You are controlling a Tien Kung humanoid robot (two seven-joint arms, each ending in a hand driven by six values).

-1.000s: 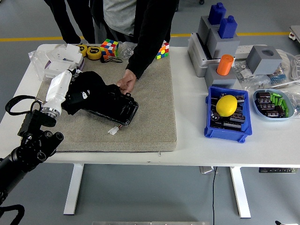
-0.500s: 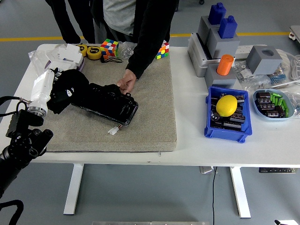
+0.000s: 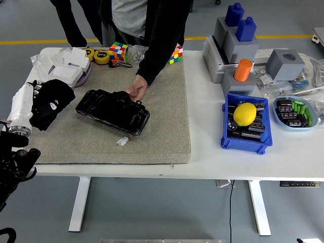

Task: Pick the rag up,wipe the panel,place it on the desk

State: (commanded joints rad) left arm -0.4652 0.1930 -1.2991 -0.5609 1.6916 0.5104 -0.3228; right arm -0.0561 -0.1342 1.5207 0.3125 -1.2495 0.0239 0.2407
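Observation:
My left hand (image 3: 31,104), white with dark fingers, is shut on a black rag (image 3: 50,101) at the left edge of the grey mat (image 3: 162,116). The rag hangs bunched from the hand, clear of the panel. The glossy black panel (image 3: 114,111) lies flat on the mat to the rag's right. At the panel's far right corner a person's hand (image 3: 136,90) holds it steady. My right arm does not show.
White boxes (image 3: 68,65), tape rolls and two colour cubes (image 3: 118,51) line the far edge. To the right stand a blue bin (image 3: 246,140) with a yellow lemon, grey blocks and a dish of parts. A small white connector (image 3: 122,141) lies near the panel.
My left hand has drawn leftward off the panel, taking the rag with it to the mat's left edge. The person's hand has stayed on the panel.

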